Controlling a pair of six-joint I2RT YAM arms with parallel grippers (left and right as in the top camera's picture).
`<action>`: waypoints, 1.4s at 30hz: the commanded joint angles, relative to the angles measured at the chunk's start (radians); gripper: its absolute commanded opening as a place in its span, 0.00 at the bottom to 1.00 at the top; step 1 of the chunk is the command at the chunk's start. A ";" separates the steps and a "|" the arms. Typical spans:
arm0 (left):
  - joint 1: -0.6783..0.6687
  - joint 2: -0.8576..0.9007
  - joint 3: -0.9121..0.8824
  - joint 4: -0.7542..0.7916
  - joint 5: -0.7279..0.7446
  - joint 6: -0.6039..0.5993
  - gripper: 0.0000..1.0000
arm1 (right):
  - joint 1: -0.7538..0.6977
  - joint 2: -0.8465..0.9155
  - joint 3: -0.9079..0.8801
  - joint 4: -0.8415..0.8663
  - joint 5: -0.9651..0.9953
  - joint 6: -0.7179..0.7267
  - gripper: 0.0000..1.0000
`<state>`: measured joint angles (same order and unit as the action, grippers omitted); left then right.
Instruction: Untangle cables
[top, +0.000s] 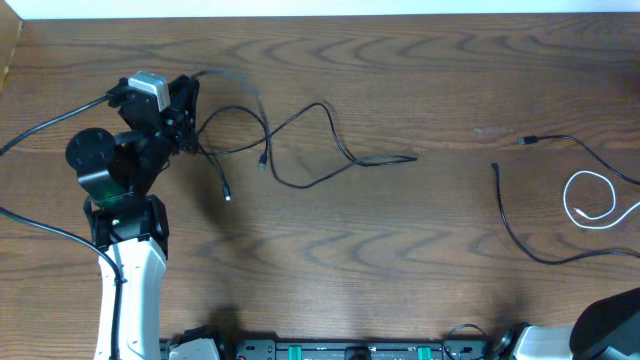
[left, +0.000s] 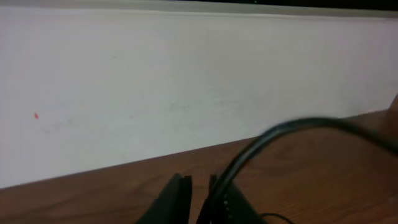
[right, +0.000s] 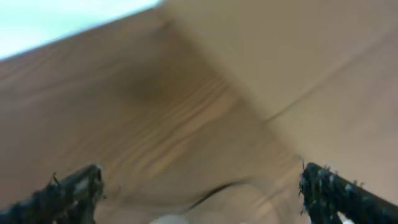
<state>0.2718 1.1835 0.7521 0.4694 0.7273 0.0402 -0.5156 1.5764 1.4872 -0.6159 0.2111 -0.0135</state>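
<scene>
A tangle of thin black cables (top: 300, 150) lies on the wooden table, from the left arm out to mid-table. My left gripper (top: 187, 128) sits at the tangle's left end. In the left wrist view its fingers (left: 198, 202) are close together, with a black cable (left: 280, 130) rising from between them and arching right. Two separate black cables (top: 520, 235) (top: 575, 145) and a white looped cable (top: 590, 198) lie at the right. My right gripper (right: 202, 186) is wide open and empty above the table, with a blurred dark cable (right: 214, 191) below it.
A white wall (left: 186, 81) runs along the table's far edge. The right arm's base (top: 610, 325) is at the bottom right corner. A pale cardboard-like surface (right: 298, 56) fills the upper right of the right wrist view.
</scene>
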 joint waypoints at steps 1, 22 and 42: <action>-0.003 -0.008 0.006 0.002 0.006 -0.009 0.23 | 0.072 -0.014 0.004 -0.134 -0.209 0.115 0.99; -0.003 -0.008 0.006 0.002 0.006 -0.009 0.54 | 0.393 -0.017 -0.239 -0.532 -0.092 0.013 0.99; -0.003 -0.008 0.006 0.002 0.033 -0.016 0.52 | 0.392 -0.016 -0.731 0.120 -0.156 -0.023 0.09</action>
<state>0.2710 1.1835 0.7521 0.4690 0.7361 0.0257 -0.1276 1.5707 0.7666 -0.5159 0.0479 -0.0513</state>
